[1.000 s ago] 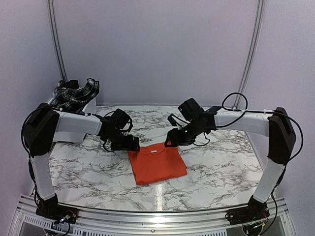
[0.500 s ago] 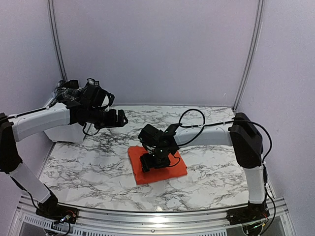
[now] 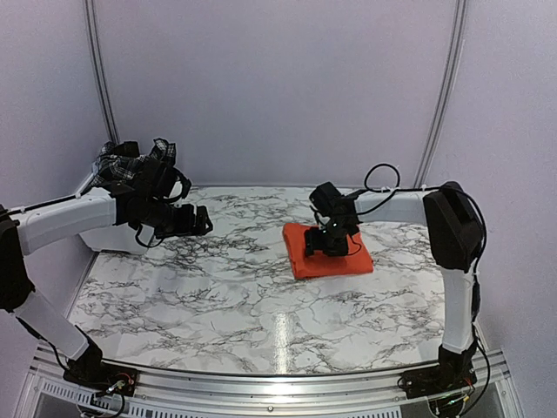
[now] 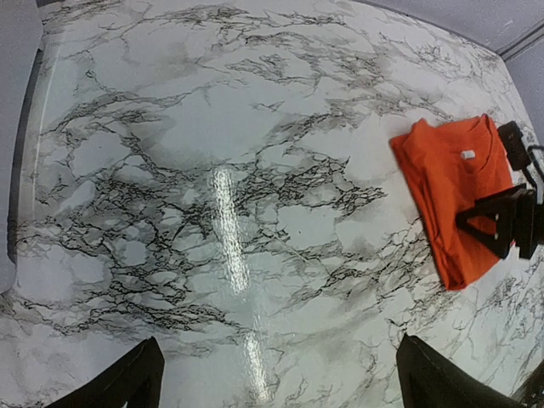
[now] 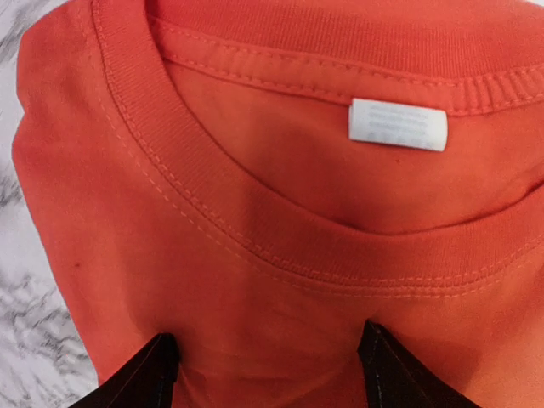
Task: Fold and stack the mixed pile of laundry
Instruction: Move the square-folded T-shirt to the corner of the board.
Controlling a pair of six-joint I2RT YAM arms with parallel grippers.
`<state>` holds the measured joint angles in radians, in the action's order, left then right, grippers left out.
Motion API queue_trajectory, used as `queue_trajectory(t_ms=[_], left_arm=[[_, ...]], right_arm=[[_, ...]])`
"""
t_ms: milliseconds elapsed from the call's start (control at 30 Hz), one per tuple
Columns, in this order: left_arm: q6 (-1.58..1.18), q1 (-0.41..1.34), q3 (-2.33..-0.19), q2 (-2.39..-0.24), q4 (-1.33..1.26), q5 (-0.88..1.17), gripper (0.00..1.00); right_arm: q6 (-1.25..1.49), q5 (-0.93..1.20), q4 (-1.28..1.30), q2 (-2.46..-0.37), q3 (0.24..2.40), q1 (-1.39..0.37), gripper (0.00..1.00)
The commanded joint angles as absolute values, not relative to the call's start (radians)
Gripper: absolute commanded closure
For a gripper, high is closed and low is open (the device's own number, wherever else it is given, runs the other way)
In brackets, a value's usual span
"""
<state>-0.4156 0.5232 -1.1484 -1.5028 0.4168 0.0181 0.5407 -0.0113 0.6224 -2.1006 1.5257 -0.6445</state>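
on the marble table, seen from above: we find the orange t-shirt folded into a flat rectangle, right of the middle and toward the far edge.
right gripper, from above: it sits on top of the orange t-shirt, its arm reaching in from the right; from this view we cannot tell how the jaws stand.
left gripper, from above: it hangs over bare marble at the left, well apart from the orange t-shirt.
plaid piece, from above: black and white, bunched in the white bin at the far left corner, behind the left arm.
left wrist view, left gripper: jaws spread wide, only marble below them.
left wrist view, orange t-shirt: it lies at the right edge, white label showing, with the right gripper over its right part.
right wrist view, orange t-shirt: it fills the frame, ribbed collar and white label facing up.
right wrist view, right gripper: jaws spread, fingers down at the cloth just below the collar; the cloth lies flat between them.
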Motion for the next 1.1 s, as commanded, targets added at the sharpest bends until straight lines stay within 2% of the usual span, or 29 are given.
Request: queue_trajectory(t_ms=[0,467,733,967,1067], left_arm=[[-0.384,0.5,-1.134,-1.465,0.461,0.019,0.01],[-0.337,0.456,-1.143,-1.431,0.508,0.023,0.01],[-0.307,0.454,-1.192,-1.452,0.532,0.039,0.01],[-0.294,0.453,-1.177,-1.417,0.541,0.011,0.01],[-0.299,0.453,-1.174,-1.407,0.539,-0.021,0.01]], right_arm=[[0.446,-0.071,0.698,-2.201,1.524,-0.476,0.26],[0.221,-0.047,0.755,-2.306,1.772,-0.167,0.28],[0.121,-0.061,0.817,-2.406,1.946,-0.137,0.27],[0.103,-0.101,0.887,-2.257,2.056,-0.134,0.25],[0.181,-0.047,0.886,-2.139,1.95,-0.139,0.24]])
